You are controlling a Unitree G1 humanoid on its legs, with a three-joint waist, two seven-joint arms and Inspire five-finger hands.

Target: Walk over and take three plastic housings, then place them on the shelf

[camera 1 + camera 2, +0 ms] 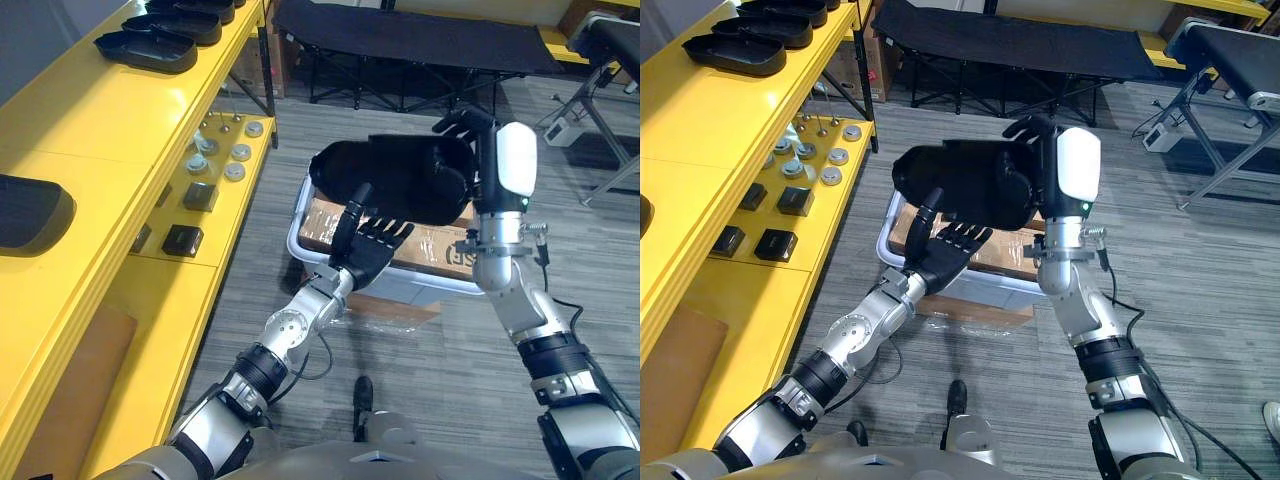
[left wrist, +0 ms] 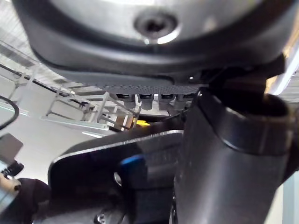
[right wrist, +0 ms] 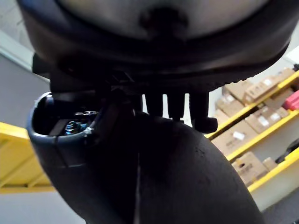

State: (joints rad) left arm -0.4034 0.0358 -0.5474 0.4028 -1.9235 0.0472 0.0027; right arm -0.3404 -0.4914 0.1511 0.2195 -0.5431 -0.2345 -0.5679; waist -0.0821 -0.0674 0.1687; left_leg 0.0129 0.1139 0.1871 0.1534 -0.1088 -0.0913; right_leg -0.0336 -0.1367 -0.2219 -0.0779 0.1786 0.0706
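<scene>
1. One black plastic housing (image 1: pixel 395 178) is up in the air, above a white bin (image 1: pixel 298 232) that holds a cardboard box (image 1: pixel 440 250) on the floor.
2. The right hand (image 1: pixel 487 150) grips the housing at its right end, with its fingers hooked over the far rim.
3. The left hand (image 1: pixel 372 245) sits under the housing's near side, fingers straight and thumb raised toward the shell. I cannot tell whether it actually touches.
4. The yellow shelf (image 1: pixel 90 110) runs along the robot's left. A row of similar housings (image 1: pixel 150 48) lies at its far end, and another one (image 1: pixel 30 212) lies nearer.
5. The housing looks like a stiff, hollow, thin-walled shell, so it is probably light, but it is bulky and smooth.
6. A grip on one end may let it swing or slip. Hooking over the rim holds better than squeezing the rounded outside, and a flat palm under the other end should steady it.
</scene>
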